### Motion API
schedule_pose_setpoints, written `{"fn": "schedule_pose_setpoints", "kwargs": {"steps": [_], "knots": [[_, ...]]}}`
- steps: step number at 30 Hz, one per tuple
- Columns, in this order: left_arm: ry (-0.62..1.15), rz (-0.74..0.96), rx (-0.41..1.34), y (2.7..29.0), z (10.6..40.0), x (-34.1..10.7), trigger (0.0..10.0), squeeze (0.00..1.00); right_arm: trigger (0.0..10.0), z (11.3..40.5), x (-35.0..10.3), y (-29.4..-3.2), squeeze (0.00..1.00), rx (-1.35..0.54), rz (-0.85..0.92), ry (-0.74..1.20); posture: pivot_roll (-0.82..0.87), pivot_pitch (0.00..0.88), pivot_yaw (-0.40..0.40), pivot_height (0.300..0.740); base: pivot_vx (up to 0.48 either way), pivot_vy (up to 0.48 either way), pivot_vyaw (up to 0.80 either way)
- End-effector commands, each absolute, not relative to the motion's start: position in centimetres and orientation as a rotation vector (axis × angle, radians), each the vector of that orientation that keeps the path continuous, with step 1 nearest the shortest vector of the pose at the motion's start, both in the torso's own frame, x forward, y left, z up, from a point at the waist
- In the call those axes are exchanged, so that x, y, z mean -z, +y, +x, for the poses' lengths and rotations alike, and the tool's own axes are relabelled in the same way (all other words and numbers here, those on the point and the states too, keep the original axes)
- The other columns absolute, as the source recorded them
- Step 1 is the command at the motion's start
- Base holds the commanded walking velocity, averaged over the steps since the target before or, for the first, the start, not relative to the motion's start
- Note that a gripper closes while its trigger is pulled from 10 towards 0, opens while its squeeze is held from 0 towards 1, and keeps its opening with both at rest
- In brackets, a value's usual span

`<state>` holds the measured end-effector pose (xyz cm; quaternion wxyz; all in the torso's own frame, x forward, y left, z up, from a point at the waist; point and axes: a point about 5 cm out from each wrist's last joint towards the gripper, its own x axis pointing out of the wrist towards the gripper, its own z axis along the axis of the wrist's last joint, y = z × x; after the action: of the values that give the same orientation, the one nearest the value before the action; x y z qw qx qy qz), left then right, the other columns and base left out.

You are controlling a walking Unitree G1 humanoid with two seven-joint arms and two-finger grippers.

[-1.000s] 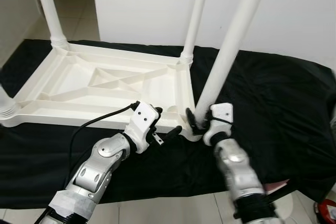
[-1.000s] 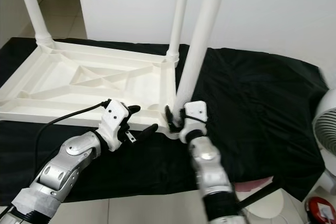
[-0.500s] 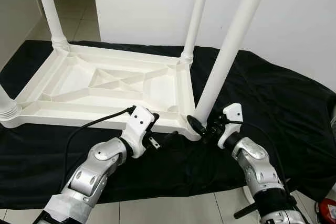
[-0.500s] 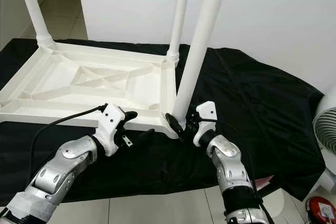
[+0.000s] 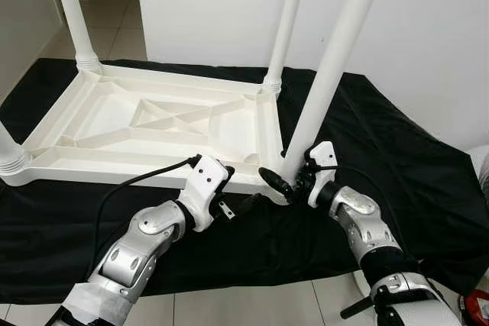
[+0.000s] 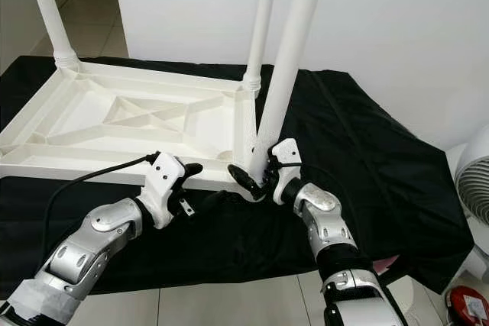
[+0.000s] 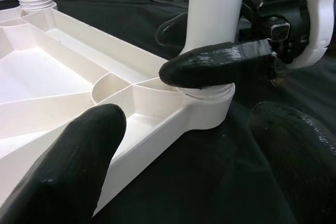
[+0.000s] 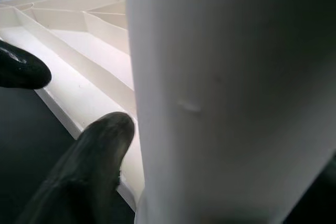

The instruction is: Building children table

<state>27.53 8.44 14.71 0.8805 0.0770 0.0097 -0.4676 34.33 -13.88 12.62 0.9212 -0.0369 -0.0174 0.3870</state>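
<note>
Four legs stand in upturned white tabletop (image 5: 145,124) on black cloth (image 5: 397,158). Near-right leg (image 5: 328,74) tilts in corner socket, judged not fully seated. Right gripper (image 5: 289,181) pinches its base, fingers either side. Left gripper (image 5: 233,200) just beside socket, fingers spread, holding nothing.

A plain room in a home: pale glossy floor tiles (image 5: 114,24), bare white walls (image 5: 428,28), a black cloth (image 5: 397,150) spread on a table, and a white round fan (image 6: 475,181) alongside.
</note>
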Motion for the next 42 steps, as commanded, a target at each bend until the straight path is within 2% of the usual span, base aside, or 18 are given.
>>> {"fn": "schedule_pose_setpoints", "kwargs": {"steps": [1,12,13,16,17,23,32,35,41,42], "knots": [[0.021,0.171,1.076,7.9,27.1,-15.0,10.0,0.00,0.2,34.4,-12.6,-13.4,0.00,-0.829,-0.107,-0.029,0.11,0.009,-0.092,0.740,0.000,0.000,0.00],[0.020,0.168,1.074,7.8,26.9,-14.9,10.0,0.00,0.0,34.0,-11.5,-13.9,0.00,-0.825,-0.083,-0.013,0.10,0.005,-0.100,0.740,0.000,0.000,0.00],[0.020,0.169,1.077,7.7,26.9,-14.8,10.0,0.00,8.0,33.9,-11.4,-14.0,0.00,-0.817,-0.080,-0.011,0.10,0.005,-0.100,0.740,0.000,0.000,0.00],[0.019,0.168,1.080,7.7,26.9,-14.9,10.0,0.00,8.0,33.8,-11.2,-14.0,0.00,-0.789,-0.085,-0.012,0.10,0.003,-0.099,0.740,0.000,0.000,0.00],[0.017,0.167,1.082,7.6,26.9,-14.9,10.0,0.00,10.0,33.8,-11.3,-13.9,0.00,-0.773,-0.073,-0.014,0.10,0.000,-0.098,0.740,0.000,0.000,0.00],[0.019,0.170,1.093,7.5,26.9,-14.8,10.0,0.00,10.0,33.9,-11.3,-13.5,0.00,-0.622,-0.053,-0.014,0.09,0.000,-0.094,0.740,0.000,0.000,0.00],[0.018,0.174,1.094,7.6,26.9,-14.8,10.0,0.00,10.0,33.1,-11.9,-12.4,0.00,-0.533,-0.008,-0.063,0.09,0.000,-0.095,0.740,0.000,0.000,0.00],[0.019,0.176,1.096,7.8,26.9,-14.8,10.0,0.00,10.0,32.8,-11.9,-11.8,0.00,-0.364,0.043,-0.038,0.09,0.000,-0.092,0.740,0.000,0.000,0.00],[0.022,0.177,1.098,7.8,26.8,-14.8,10.0,0.00,10.0,32.5,-12.1,-11.0,0.00,-0.180,0.082,-0.048,0.09,0.000,-0.090,0.740,0.000,0.000,0.00],[0.022,0.175,1.099,7.8,26.8,-14.8,10.0,0.00,10.0,32.1,-12.0,-10.0,0.00,-0.136,0.110,-0.049,0.09,0.000,-0.089,0.740,0.000,0.000,0.00]]}}
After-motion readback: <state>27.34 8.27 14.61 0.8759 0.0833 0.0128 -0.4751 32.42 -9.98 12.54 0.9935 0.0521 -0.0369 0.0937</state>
